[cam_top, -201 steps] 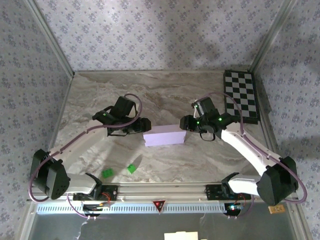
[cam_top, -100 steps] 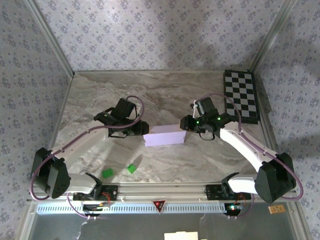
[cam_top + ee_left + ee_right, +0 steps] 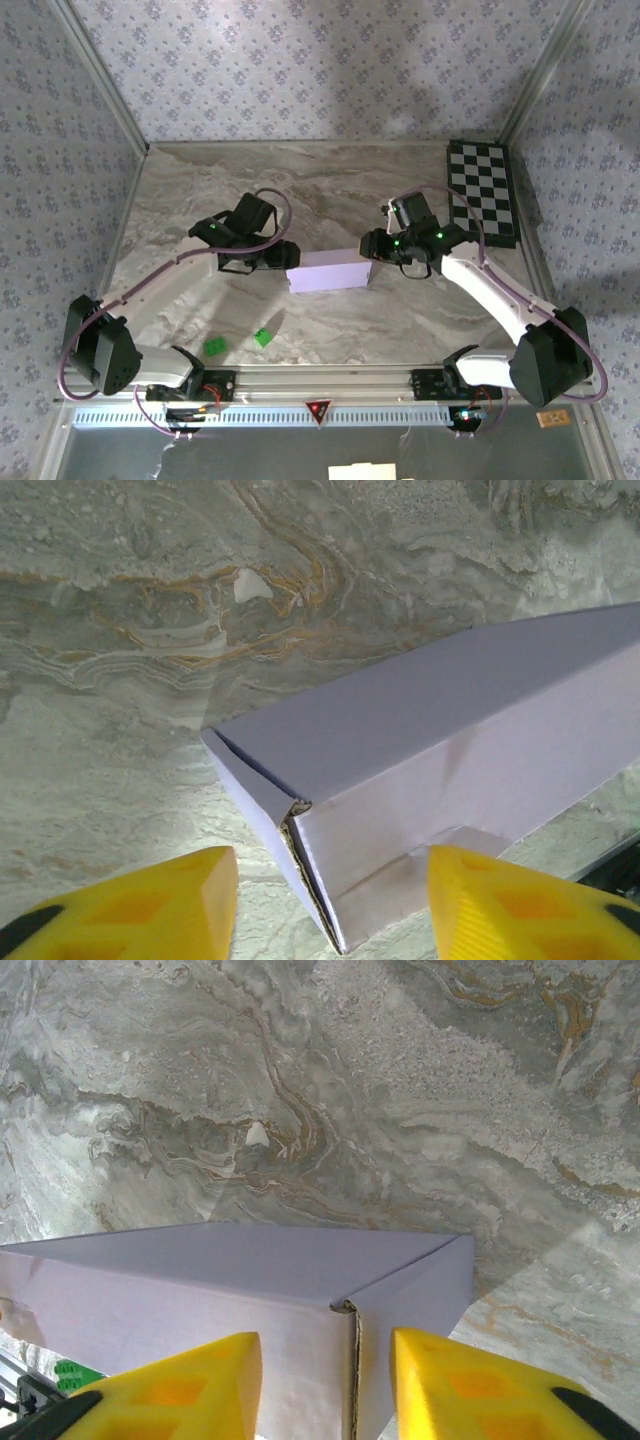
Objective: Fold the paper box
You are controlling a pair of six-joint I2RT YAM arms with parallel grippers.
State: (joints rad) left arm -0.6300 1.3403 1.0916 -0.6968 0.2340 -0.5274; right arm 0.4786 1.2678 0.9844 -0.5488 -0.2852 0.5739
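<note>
The paper box [image 3: 328, 271] is lying as a low rectangular shape mid-way across the marble table [image 3: 330, 185], between both arms. The left gripper [image 3: 284, 254] is standing wide open around the box's left end, gripping nothing. The right gripper [image 3: 371, 247] is open too, its yellow fingers [image 3: 170, 1385] straddling a corner seam. I cannot tell whether they are touching the cardboard. Open marble is stretching behind the box, and the checkerboard [image 3: 482, 190] is sitting well apart.

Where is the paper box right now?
In the top view, the paper box sits near the middle of the table, between the left pincer and the right pincer.
</note>
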